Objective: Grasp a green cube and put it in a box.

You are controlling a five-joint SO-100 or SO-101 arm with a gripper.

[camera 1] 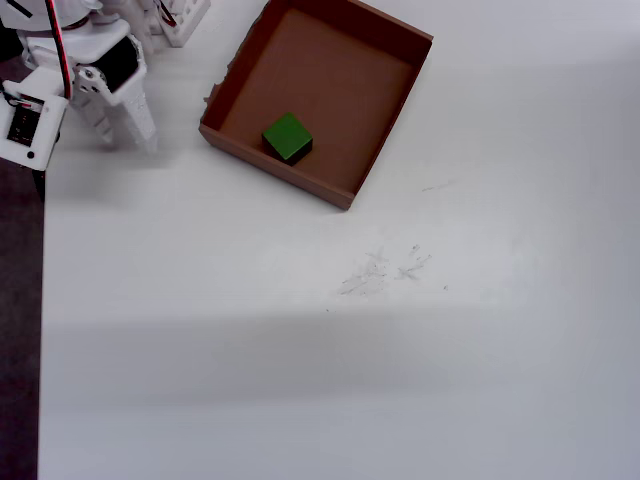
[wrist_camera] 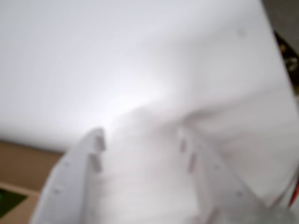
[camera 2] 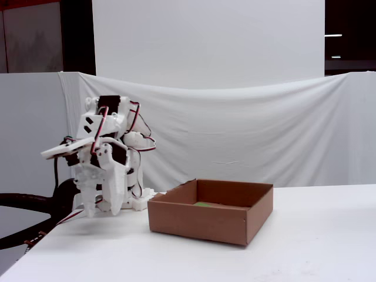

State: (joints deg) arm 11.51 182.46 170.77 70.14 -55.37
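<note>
In the wrist view the gripper [wrist_camera: 140, 144] is filling the foreground, its two white fingers [wrist_camera: 91, 154] standing apart with nothing between them and hanging over the bare white tabletop [wrist_camera: 117, 60], while a brown corner of the box [wrist_camera: 18, 163] and part of the green cube are peeking in at lower left. Farther off, the overhead view is showing what the fixed view is nearly hiding behind the box's wall: the green cube [camera 1: 287, 137] is lying inside the box [camera 1: 385, 150], near the wall closest to the fixed camera. The cube is looking small, rigid and light, so I judge that pinching two opposite flat faces would hold it best.
</note>
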